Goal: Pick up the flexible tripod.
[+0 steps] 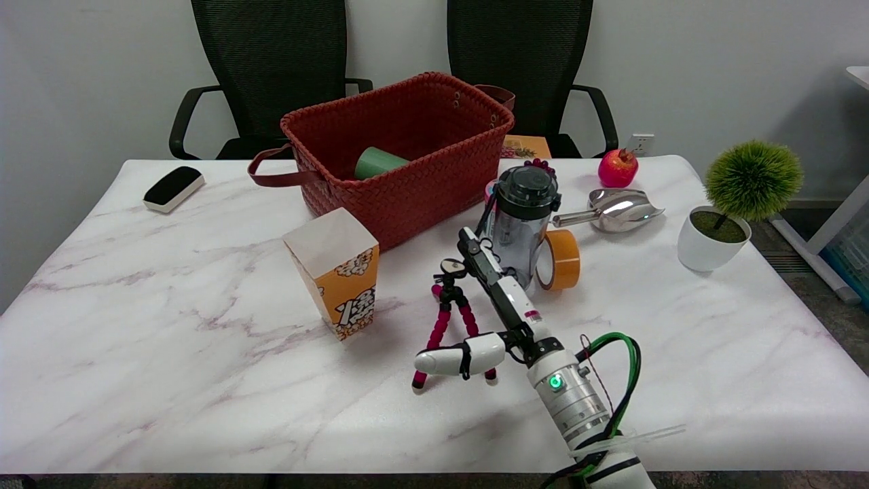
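Observation:
The flexible tripod (448,316) stands upright on the marble table (170,339), near the middle. It has pink-and-black beaded legs and a small black head. My right hand (506,305) comes in from the lower right and lies just to the tripod's right, open. Its fingers (478,258) stretch straight towards the far left, past the tripod's head. The white thumb (461,360) sticks out to the left, across the front of the tripod's lower legs. Nothing is held.
Left of the tripod stands a popcorn box (336,278). Just behind the hand are a clear bottle (519,217) and a tape roll (560,258). Farther back are a red woven basket (421,190) with a green cup (377,163), a metal scoop (614,210), a pomegranate (618,168), a potted plant (733,204) and an eraser (173,188).

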Motion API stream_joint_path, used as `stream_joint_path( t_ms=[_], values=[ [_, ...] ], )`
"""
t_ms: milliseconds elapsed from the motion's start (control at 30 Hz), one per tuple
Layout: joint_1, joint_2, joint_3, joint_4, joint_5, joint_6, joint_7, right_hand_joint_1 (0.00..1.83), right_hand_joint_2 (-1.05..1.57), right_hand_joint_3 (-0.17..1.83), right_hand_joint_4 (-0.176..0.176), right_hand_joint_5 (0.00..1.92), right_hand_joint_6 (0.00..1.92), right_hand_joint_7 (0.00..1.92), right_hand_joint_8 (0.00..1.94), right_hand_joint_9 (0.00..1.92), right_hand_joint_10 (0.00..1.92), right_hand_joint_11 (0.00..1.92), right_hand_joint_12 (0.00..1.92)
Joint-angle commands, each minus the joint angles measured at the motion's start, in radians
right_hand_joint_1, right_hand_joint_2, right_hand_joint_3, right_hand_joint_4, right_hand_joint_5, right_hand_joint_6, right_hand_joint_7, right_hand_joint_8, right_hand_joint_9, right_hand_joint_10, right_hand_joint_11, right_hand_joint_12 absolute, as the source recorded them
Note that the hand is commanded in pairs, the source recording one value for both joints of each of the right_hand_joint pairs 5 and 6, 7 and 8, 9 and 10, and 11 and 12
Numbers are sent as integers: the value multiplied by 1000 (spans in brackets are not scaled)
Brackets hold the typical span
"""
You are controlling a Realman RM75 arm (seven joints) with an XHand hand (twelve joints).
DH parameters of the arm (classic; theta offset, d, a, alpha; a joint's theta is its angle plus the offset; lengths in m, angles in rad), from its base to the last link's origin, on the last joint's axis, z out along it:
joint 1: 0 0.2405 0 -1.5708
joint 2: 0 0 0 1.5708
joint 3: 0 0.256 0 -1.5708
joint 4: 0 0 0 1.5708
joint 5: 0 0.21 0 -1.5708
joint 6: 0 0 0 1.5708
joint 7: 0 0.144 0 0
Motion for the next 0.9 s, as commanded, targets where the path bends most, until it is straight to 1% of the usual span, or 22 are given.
stream_joint_path(
  t_ms=[33,233,900],
  values=[
    [12,0,9,-23,39,-41,1,1038,43,253,0,0,0,64,64,0,0,153,153],
    [16,0,15,-31,57,-60,0,1064,-2,343,0,0,0,64,64,0,0,161,161],
    [34,-7,16,-32,56,-107,-5,1074,-33,442,0,0,0,48,48,0,0,200,200]
  ],
)
